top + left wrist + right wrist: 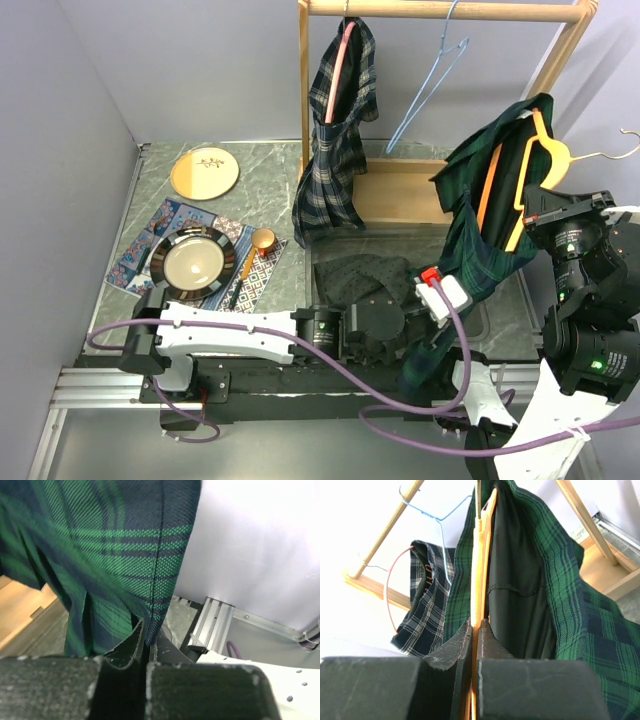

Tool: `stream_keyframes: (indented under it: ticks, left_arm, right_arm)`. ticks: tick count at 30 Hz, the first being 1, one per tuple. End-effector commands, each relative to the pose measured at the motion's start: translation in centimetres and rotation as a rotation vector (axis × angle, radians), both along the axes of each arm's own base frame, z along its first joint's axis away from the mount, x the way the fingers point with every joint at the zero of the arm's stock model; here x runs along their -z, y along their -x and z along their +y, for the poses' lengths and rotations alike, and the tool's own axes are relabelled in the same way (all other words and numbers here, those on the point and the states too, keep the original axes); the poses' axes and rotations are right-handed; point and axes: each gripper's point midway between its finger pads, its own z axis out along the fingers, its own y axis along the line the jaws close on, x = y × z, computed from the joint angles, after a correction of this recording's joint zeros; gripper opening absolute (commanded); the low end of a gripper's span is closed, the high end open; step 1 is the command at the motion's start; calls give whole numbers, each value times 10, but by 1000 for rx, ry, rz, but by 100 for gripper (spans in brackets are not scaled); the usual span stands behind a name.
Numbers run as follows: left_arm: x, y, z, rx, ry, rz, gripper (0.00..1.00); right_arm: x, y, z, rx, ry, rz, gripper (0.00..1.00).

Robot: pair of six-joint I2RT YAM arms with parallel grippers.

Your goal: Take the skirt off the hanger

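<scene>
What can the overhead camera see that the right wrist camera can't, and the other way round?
Only the overhead view shows the yellow plate, the dark plate on a patterned mat, and the left arm. Only the right wrist view shows up close how the right fingers pinch shut on the edge of the orange hanger. Both show that hanger, the green plaid skirt, the blue hanger and the wooden rack.

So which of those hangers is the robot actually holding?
The orange hanger carrying the green plaid skirt, clamped in the right gripper. The pink hanger and blue hanger hang from the wooden rail.
</scene>
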Motion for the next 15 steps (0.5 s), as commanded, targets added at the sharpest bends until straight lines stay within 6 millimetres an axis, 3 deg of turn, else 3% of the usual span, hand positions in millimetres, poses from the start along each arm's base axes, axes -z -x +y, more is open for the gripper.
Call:
stream_keyframes:
  ticks: [1, 5, 7, 9, 15]
  left_arm:
    - [-23, -5, 25, -46, 71, 3, 1]
    - [-20, -19, 53, -132, 70, 9, 1]
    - [-10, -24, 62, -163, 57, 6, 1]
    - [-13, -31, 76, -210, 71, 4, 1]
    - [-8, -52, 102, -349, 36, -29, 1]
  right_arm:
    - [-85, 0, -2, 13, 48, -299, 0]
    - [-100, -11, -4, 5, 56, -308, 0]
    - [-111, -11, -3, 2, 61, -322, 0]
    - [-118, -9, -1, -3, 70, -337, 0]
    - [-110, -6, 7, -50, 109, -310, 0]
